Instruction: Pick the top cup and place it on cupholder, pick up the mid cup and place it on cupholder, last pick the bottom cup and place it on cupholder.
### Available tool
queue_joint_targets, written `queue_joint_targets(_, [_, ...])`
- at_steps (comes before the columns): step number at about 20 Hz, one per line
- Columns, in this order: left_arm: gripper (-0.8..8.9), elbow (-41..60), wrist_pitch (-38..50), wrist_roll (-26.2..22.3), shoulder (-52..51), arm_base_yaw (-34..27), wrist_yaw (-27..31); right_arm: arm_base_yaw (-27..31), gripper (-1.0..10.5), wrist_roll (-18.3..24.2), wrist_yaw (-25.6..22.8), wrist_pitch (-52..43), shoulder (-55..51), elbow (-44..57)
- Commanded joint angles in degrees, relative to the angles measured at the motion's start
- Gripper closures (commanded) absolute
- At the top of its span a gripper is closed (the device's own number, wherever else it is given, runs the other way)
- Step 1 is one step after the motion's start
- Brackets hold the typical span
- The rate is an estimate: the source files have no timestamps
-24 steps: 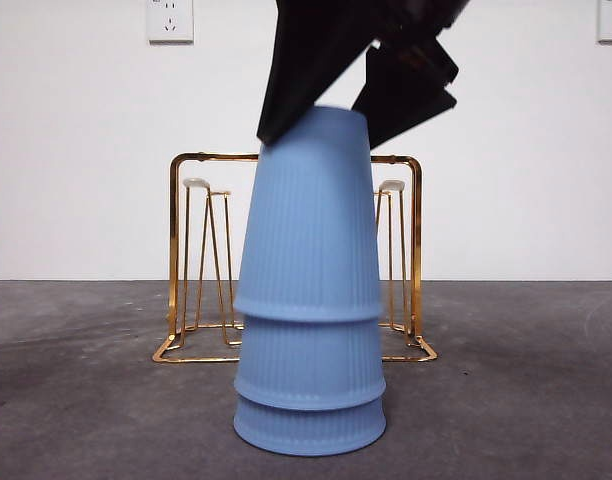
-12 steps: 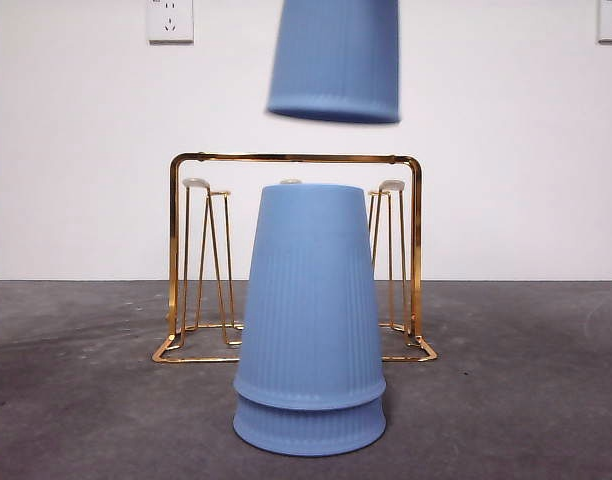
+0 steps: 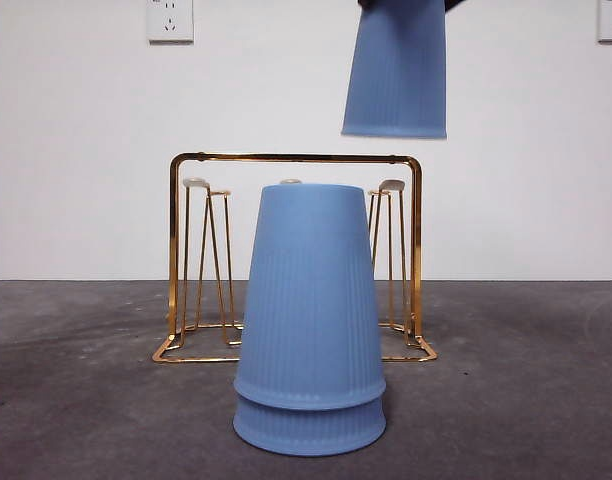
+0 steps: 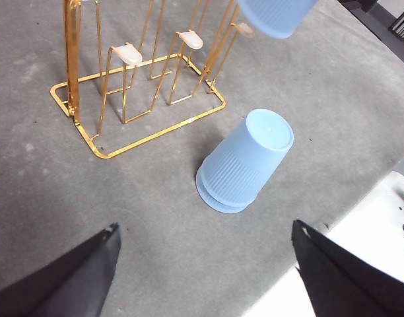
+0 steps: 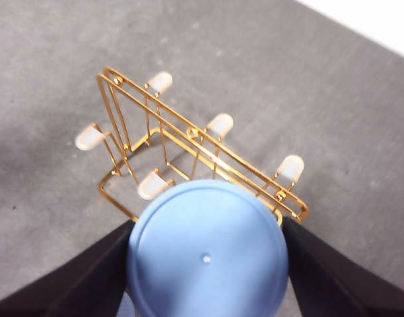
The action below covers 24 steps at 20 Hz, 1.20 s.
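Note:
My right gripper is shut on the top cup, a ribbed blue cup held upside down. In the front view the top cup hangs high, above the right end of the cupholder. The cupholder is a gold wire rack with white-tipped pegs, directly beneath the held cup. The mid cup stays nested upside down over the bottom cup on the table in front of the rack. My left gripper hovers open near this stack, holding nothing.
The grey table ends at a white edge near the left arm. Two wall sockets sit on the white wall behind. Several rack pegs stand bare.
The right gripper lifted the top cup off the stack, then carried it to the right and back towards the cupholder. The two remaining cups have not moved.

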State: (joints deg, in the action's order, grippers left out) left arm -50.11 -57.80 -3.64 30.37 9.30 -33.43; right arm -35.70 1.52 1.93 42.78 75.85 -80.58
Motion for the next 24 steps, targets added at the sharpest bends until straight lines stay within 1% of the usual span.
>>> queue_joint_targets(1, [4.04,-1.05,0.72,0.04,0.24,0.15,-0.66,0.76,6.7,0.31,0.33,-0.59,3.28,-1.2])
queue_joint_targets(4, [4.04,-1.05,0.72,0.04,0.24,0.15,-0.66,1.95,6.7,-0.55,2.6,-0.7,7.08,-1.16])
queue_joint_targets(12, [4.04,-1.05,0.63,0.07,0.24,0.15,-0.66,2.03,6.7,-1.14,2.6,-2.51,13.79,-0.57])
queue_joint_targets(20, [4.04,-1.05,0.63,0.07,0.24,0.15,-0.66,2.6,6.7,-3.17,3.02,-9.33,14.08,6.97])
queue_joint_targets(23, [4.04,-1.05,0.61,0.17,0.24,0.15,-0.66,2.6,6.7,-4.52,3.26,-12.85,14.08,10.08])
queue_joint_targets(24, [4.04,-1.05,0.61,0.24,0.24,0.15,-0.66,2.6,6.5,-4.9,3.61,-13.75,14.08,11.04])
